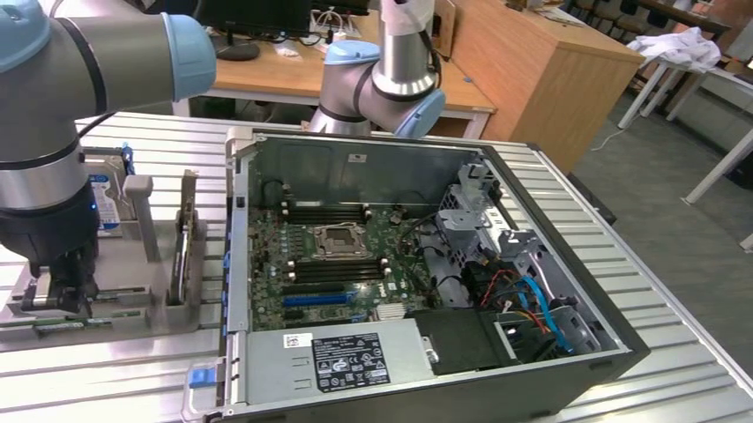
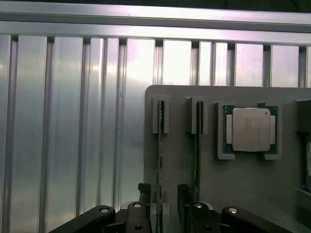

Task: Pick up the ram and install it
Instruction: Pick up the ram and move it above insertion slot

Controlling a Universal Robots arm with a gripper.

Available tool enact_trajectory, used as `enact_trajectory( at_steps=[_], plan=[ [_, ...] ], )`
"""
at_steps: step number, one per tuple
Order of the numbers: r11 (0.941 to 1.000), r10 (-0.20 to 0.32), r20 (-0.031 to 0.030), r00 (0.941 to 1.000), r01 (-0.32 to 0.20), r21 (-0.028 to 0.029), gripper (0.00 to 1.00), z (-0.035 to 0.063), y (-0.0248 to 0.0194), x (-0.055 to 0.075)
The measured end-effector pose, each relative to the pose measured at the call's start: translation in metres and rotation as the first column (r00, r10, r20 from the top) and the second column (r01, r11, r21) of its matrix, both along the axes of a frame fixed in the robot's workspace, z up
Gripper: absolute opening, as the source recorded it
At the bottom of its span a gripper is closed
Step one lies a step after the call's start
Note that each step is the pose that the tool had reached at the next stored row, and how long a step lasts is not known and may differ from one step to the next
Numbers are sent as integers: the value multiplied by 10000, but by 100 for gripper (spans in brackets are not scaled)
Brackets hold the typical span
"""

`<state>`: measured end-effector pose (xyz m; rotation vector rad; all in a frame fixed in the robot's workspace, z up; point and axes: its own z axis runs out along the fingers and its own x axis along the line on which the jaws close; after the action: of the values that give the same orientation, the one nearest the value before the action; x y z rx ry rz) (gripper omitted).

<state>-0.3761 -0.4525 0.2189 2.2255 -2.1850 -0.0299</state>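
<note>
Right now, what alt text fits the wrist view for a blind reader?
The open gripper straddles a ram stick standing on edge in a grey holder. A second stick and a silver processor chip sit alongside, on a ribbed metal table.

The black label [image 1: 349,359] on the power supply [image 1: 273,377] cannot be read.

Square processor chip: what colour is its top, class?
The square processor chip is silver; wrist view.

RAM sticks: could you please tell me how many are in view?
2. One ram stick stands inside the open claw; the second stick stands beside it, nearer the processor.
</note>
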Motion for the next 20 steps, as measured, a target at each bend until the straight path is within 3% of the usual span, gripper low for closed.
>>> enact_trajectory(
  at_steps=[20],
  plan=[
    [10000,0,0,10000,0,0,36,-79,-11,0]
  ],
)
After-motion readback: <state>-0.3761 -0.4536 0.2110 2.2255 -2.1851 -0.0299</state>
